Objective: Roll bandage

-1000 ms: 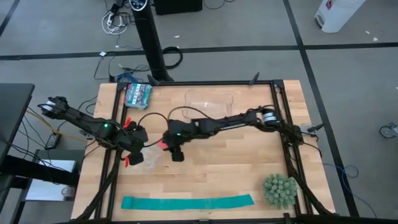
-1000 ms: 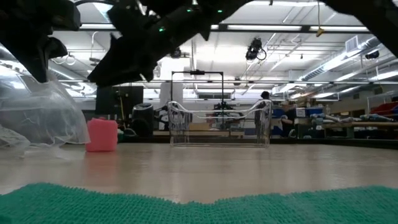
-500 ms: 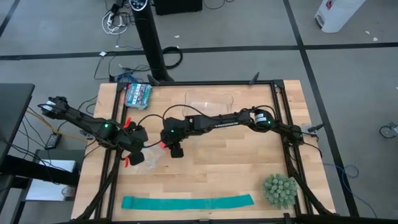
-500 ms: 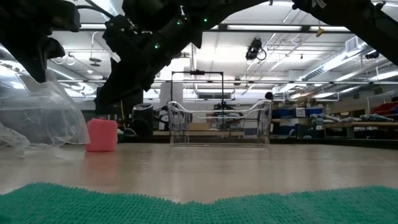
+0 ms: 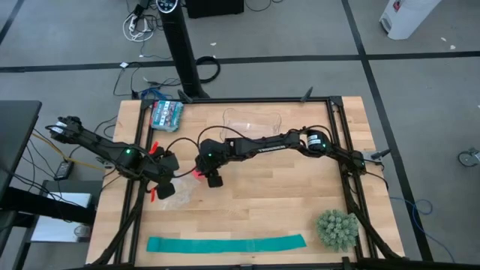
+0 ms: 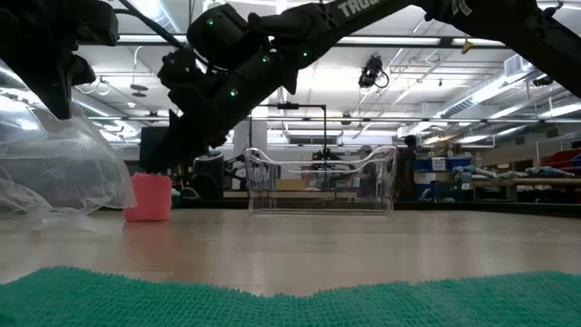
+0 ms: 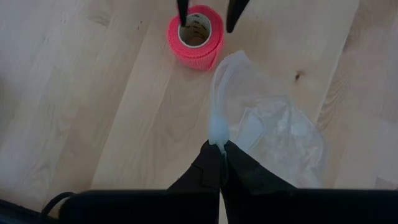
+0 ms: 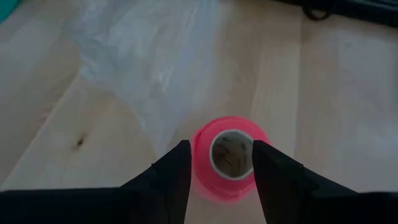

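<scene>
1. The surface carries everything; a teal strip lies flat along its near edge, well apart from the work and likely not involved.
2. A clear bag lies crumpled at the left, its edge pinched by the left end effector, fingers pressed together on the plastic, probably to keep it steady or out of the way.
3. The right end effector hovers over the roll with fingers spread, one on each side, positioned to grasp it.
4. The bandage is already a compact roll (hollow core facing up), standing on end just beside the bag.
</scene>
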Controlling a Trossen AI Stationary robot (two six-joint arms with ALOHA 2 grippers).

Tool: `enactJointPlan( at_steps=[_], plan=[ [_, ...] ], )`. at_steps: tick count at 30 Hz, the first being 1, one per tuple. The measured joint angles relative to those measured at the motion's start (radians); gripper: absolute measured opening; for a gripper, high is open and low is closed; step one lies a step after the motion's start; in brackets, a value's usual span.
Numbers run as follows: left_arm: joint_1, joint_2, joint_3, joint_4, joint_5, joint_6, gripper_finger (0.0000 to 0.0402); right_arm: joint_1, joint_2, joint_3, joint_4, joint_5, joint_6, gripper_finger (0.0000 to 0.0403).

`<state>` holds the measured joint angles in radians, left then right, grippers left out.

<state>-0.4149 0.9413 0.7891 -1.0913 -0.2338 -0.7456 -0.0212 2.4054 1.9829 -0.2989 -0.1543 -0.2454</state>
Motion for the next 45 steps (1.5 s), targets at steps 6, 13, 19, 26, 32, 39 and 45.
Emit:
enactJointPlan(
  at_steps=[6,13,19,26,32,39,45],
  plan=[
    [0.0,0.0,0.0,0.001,-0.004,-0.017,0.0006,-0.001,-0.006,-0.04,-0.013,-0.001,0.007,0.016],
    [0.0,0.0,0.0,0.001,-0.003,-0.018,0.0006,0.008,-0.009,-0.045,-0.135,0.006,0.009,0.016],
    [0.0,0.0,0.0,0.001,-0.004,-0.008,0.0006,0.025,-0.002,-0.045,-0.117,0.027,-0.005,0.0157],
    [0.0,0.0,0.0,0.002,-0.007,-0.014,0.0006,0.024,0.002,-0.046,-0.045,0.029,0.002,0.0131],
    [0.0,0.0,0.0,0.002,-0.008,-0.014,0.0006,0.024,0.002,-0.045,-0.046,0.026,0.002,0.0066],
    [0.0,0.0,0.0,0.003,-0.008,-0.014,0.0006,0.023,-0.007,-0.045,-0.099,0.029,0.004,0.0014],
    [0.0,0.0,-0.007,0.15,-0.051,0.083,0.0006,0.025,-0.121,-0.044,-0.31,0.056,0.018,0.0004]
  ],
)
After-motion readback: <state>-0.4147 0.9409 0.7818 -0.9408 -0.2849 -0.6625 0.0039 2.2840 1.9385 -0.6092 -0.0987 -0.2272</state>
